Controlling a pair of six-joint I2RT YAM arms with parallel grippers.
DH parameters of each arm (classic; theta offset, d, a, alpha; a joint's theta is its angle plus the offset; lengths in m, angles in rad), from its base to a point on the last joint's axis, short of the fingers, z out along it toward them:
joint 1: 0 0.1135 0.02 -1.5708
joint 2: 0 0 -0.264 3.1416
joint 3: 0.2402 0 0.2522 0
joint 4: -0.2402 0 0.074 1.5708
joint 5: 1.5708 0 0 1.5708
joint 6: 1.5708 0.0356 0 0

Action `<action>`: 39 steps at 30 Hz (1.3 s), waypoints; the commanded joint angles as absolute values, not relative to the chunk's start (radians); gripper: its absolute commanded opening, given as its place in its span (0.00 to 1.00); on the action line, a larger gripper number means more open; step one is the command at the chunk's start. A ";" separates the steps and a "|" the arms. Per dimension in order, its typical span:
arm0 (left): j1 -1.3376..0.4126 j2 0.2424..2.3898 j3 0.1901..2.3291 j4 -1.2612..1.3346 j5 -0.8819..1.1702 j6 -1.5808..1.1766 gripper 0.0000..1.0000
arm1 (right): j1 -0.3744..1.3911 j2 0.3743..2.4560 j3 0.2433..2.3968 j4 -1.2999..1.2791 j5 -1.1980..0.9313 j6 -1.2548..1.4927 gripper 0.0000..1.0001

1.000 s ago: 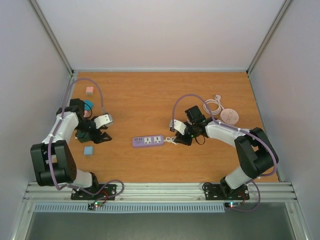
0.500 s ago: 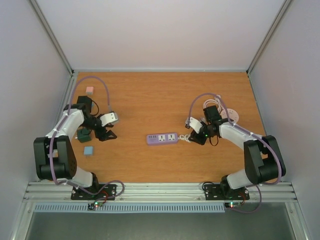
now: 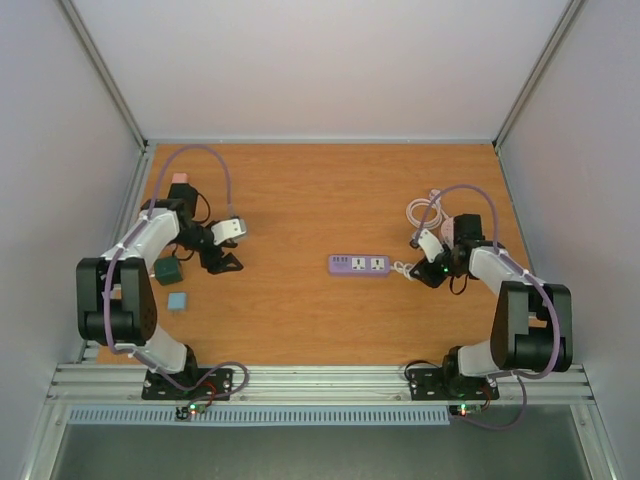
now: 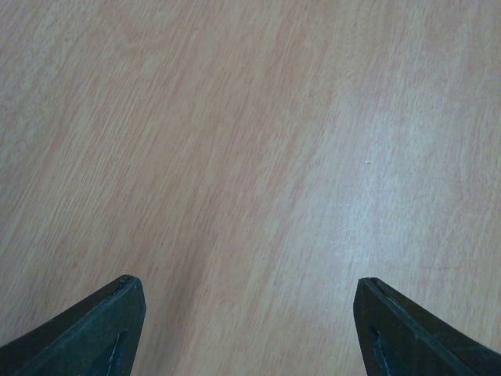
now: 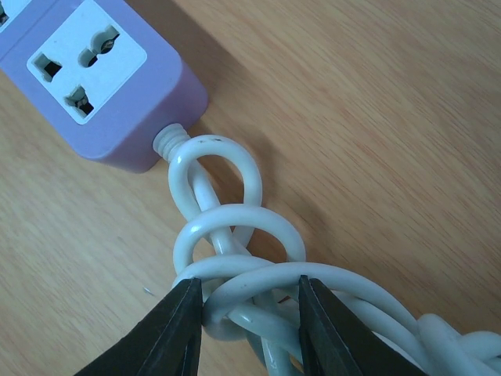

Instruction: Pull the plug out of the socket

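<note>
So the purple power strip (image 3: 360,264) lies flat on the table (image 3: 300,190), right of center. Its white cord (image 5: 235,227) comes out of the right end and is wound into a tight knotty bundle just beside it. Both sockets (image 5: 86,63) look empty to me, and I can't spot a plug seated anywhere.

The right gripper (image 5: 250,294) is pinched down on that cord bundle, with its fingers nearly together and loops squeezed between them. My guess is the strip is light and slides easily on the wood. The cord is rubbery and bendy, so tugging it drags the whole strip. A firmer hold would be on the hard plastic body.

The left gripper (image 4: 246,286) is spread wide over bare wood on the far left, holding nothing.

There are no containers here. There's just a dark green cube (image 3: 167,271), a light blue cube (image 3: 177,301) and a pink cube (image 3: 181,180) by the left arm. A loose white cable loop (image 3: 425,210) sits behind the right one.
</note>
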State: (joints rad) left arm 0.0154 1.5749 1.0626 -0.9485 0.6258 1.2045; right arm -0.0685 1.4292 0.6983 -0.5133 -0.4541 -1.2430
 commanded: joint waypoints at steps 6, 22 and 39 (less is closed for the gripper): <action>0.005 1.622 1.126 -0.907 0.664 1.185 0.75 | -0.275 1.460 0.660 -0.605 -0.344 -1.289 0.35; -0.030 1.642 1.149 -0.876 0.663 1.138 0.75 | -0.525 1.441 0.676 -0.662 -0.338 -1.350 0.35; -0.031 1.575 1.239 -0.849 0.687 0.994 0.76 | -0.531 1.330 0.980 -0.886 -0.571 -1.304 0.40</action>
